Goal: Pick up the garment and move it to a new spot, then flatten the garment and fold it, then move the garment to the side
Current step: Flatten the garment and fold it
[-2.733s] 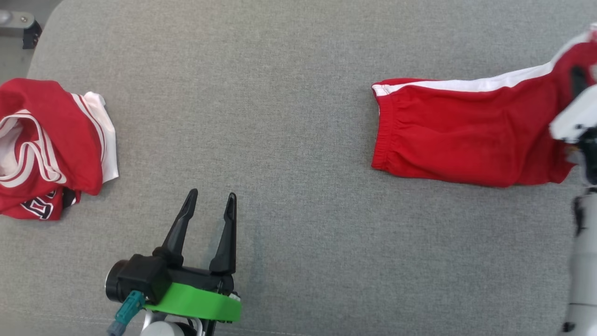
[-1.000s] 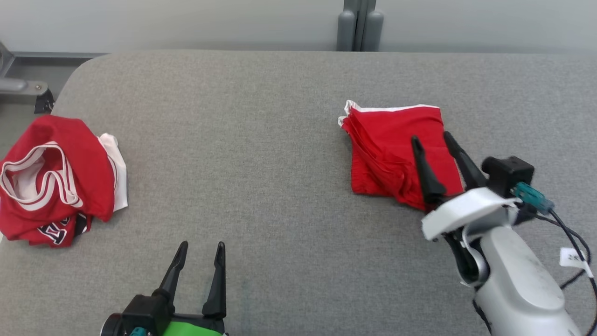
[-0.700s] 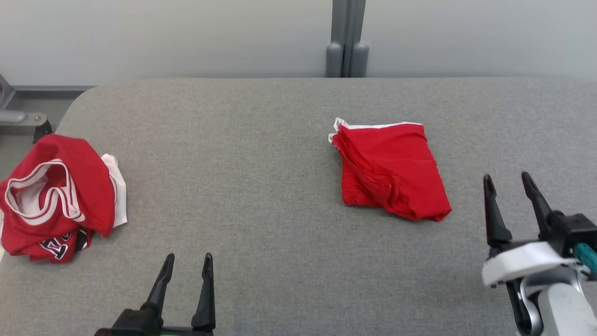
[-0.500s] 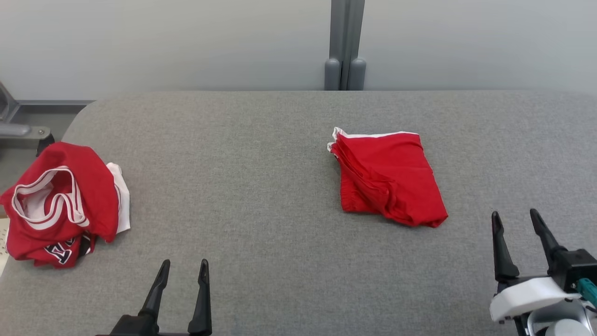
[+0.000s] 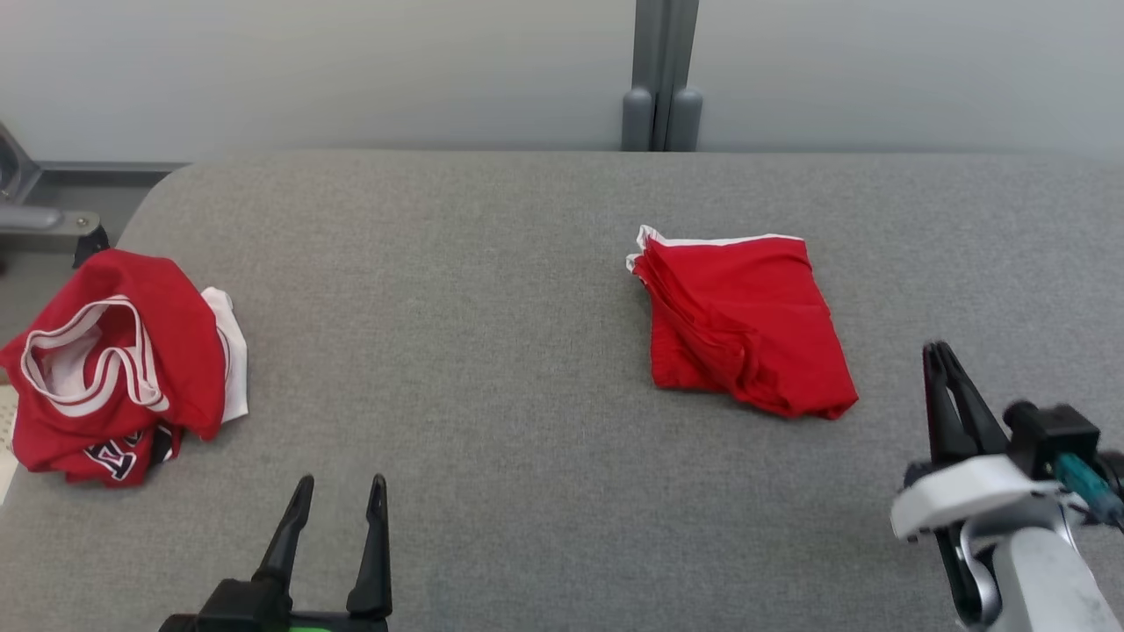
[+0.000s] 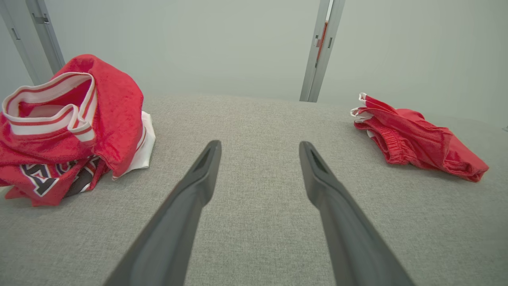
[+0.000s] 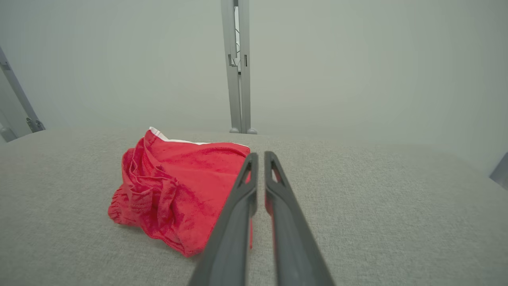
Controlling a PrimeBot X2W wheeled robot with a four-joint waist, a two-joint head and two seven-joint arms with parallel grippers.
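Folded red fabric garment with a white edge strip: lies flat on the grey woven padded surface, right of centre and in the far half. Its white strip runs along the far edge. Stacked fold layers show on the left side, and the gathered elastic band is bunched at the near edge. Nothing touches it.

Right gripper: near and to the right of the garment, close to its near-right corner but apart from it. The two long dark fingers point toward the far side and are drawn almost together. In the right wrist view only a thin slit separates them, and no cloth lies in it. A white housing and a pale forearm follow behind at the lower right.

Left gripper: at the near edge, left of centre, well apart from the garment. Its fingers are spread wide, with bare grey surface showing between them.

Crumpled red jersey with white-striped trim and dark lettering: heaped at the far-left end of the surface, well apart from both grippers.

Grey upright post: stands against the pale wall beyond the far edge.
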